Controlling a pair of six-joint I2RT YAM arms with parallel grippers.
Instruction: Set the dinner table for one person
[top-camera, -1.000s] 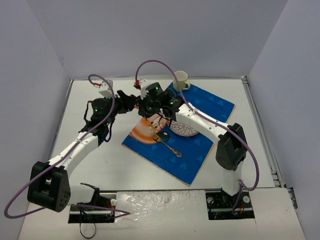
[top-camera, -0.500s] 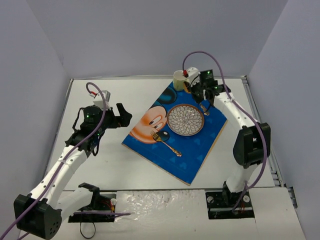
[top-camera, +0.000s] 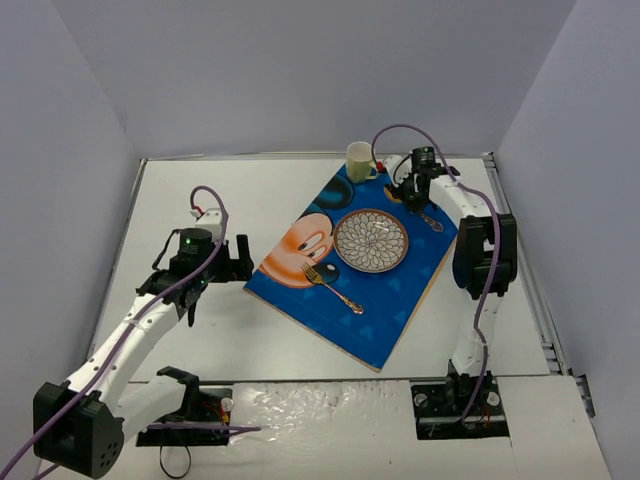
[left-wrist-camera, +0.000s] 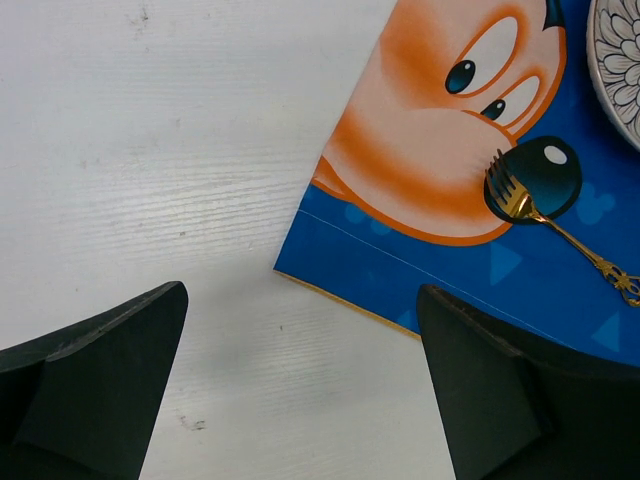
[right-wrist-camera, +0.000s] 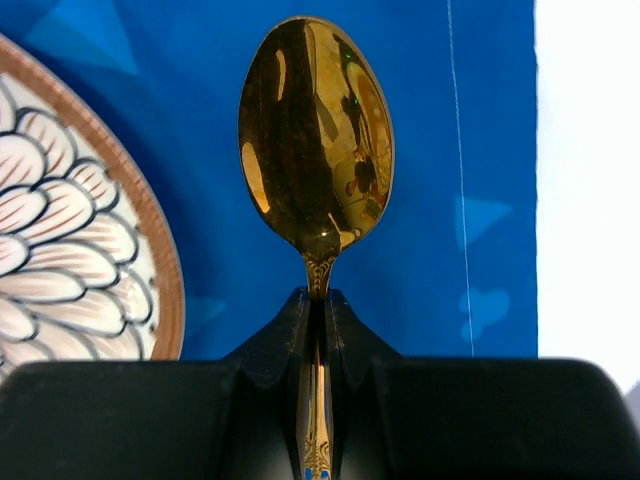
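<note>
On the placemat (top-camera: 400, 300) lie one plate (top-camera: 371, 240) and one fork (top-camera: 330, 282)

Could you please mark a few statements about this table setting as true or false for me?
1. The right gripper is shut on the gold spoon. True.
2. The fork lies on the plate. False: it lies on the placemat, beside the plate.
3. The left gripper is open and empty, over the dinner table. True.
4. The mug stands in the middle of the plate. False: it stands at the placemat's far corner, apart from the plate.
</note>
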